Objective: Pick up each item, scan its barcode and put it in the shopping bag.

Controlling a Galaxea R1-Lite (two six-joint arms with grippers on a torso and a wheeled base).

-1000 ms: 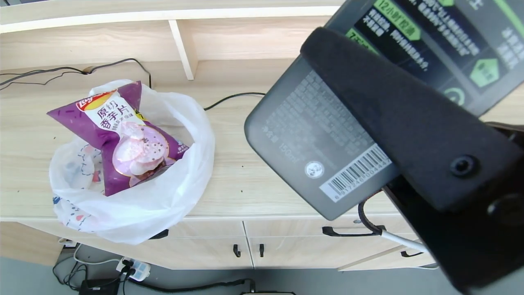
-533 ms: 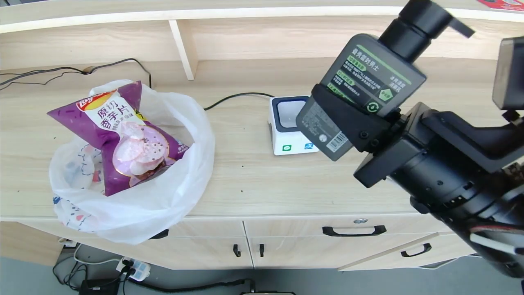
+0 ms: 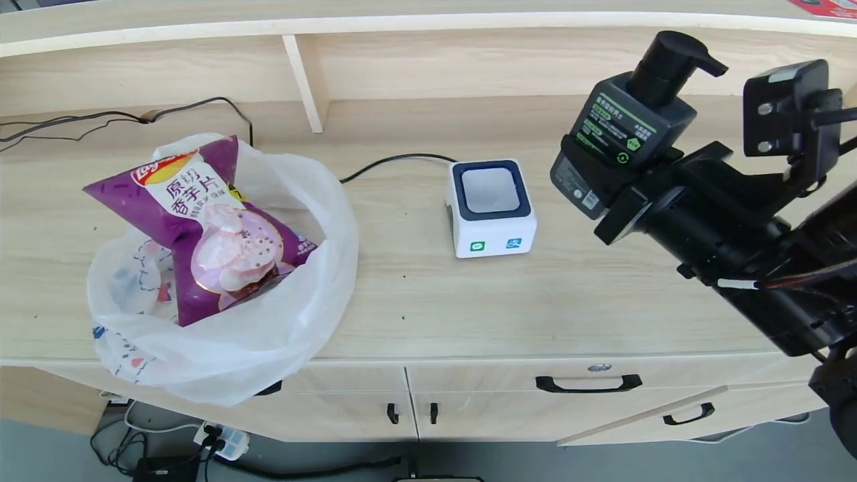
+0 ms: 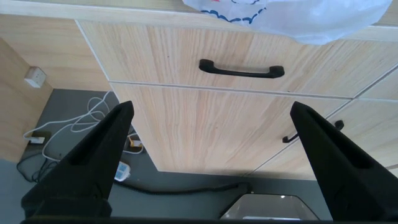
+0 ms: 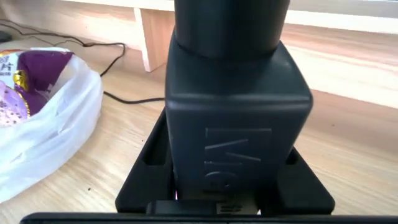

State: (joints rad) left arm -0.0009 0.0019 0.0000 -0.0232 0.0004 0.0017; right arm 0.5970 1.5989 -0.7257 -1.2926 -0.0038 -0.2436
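Standing by the long wooden counter [image 3: 415,314], an onlooker sees the small white scanner [image 3: 492,231] near its middle, with its dark window facing up; every other spot is told from that scanner.

Well off to the robot's left of the scanner sits the white plastic shopping bag [image 3: 315,268], open at the top and hanging a bit over the front edge; a purple chip bag [image 3: 201,227] pokes out of it, tilted, with one end down inside.

On the robot's right of the scanner, and higher than it, the right gripper [image 3: 602,177] holds a dark bottle [image 3: 622,124]; its black fingers [image 3: 622,194] are pinching the lower half of the bottle from both sides; the bottle is up in the air, tilted, with its pump top pointing away toward the back shelf; it is near the scanner but not touching it.

Lower than the scanner, and on the bag's side, the left gripper [image 4: 210,109] is in front of a drawer [image 4: 186,124]; its fingers are spread wide with nothing between them; the drawer's black handle [image 4: 241,70] is just under the bag.

A thin black cable [image 3: 388,161] runs from behind the scanner toward the bag.
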